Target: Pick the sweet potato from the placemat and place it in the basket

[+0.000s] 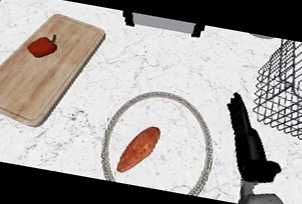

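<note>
While the right robot hand is hovering open beside the placemat, the sweet potato is looking stiff, fairly light, best clasped across its thick middle.

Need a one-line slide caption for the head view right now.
Right hand open beside the oval placemat holding the sweet potato, wire basket at right, red pepper on cutting board.
</note>
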Tool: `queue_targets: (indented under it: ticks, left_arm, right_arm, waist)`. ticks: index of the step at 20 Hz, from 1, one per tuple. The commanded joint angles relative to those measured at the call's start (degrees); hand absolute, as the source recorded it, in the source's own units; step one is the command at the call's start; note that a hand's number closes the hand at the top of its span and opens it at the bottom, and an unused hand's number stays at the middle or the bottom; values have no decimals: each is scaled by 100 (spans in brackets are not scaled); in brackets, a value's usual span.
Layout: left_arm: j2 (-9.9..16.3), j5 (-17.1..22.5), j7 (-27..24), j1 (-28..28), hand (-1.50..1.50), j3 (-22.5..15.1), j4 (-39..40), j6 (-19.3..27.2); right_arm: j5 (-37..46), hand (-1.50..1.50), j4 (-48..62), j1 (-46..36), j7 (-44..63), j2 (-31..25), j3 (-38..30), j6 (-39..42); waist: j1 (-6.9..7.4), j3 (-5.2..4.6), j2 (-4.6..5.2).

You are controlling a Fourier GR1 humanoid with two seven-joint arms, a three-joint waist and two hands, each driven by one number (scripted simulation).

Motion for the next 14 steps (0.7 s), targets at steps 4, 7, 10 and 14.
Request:
queue_targets:
  ticks: [4,7,10,14]
  left_arm:
    - [-538,-176,-89,-87,0,-849,-63,-714]
    - [-712,-267,45,-52,0,-1480,-296,-1169]
    - [-853,-378,102,-267,0,-1646,-215,-1184]
    - [-780,-429,-18,-162,0,-1584,-75,-1262]
  right_arm:
    - [-126,150,-480,-1073,458,1018,124,-711]
    - [504,150,-348,-1878,451,865,1035,-386]
    - [203,150,-170,-2330,706,1046,1938,-1864]
    - [917,-150,187,-2661,1583,1052,2736,-3365]
  waist:
    - [-4,-17,51]
    - [231,-37,66]
    - [293,-25,82]
    - [272,-49,40]
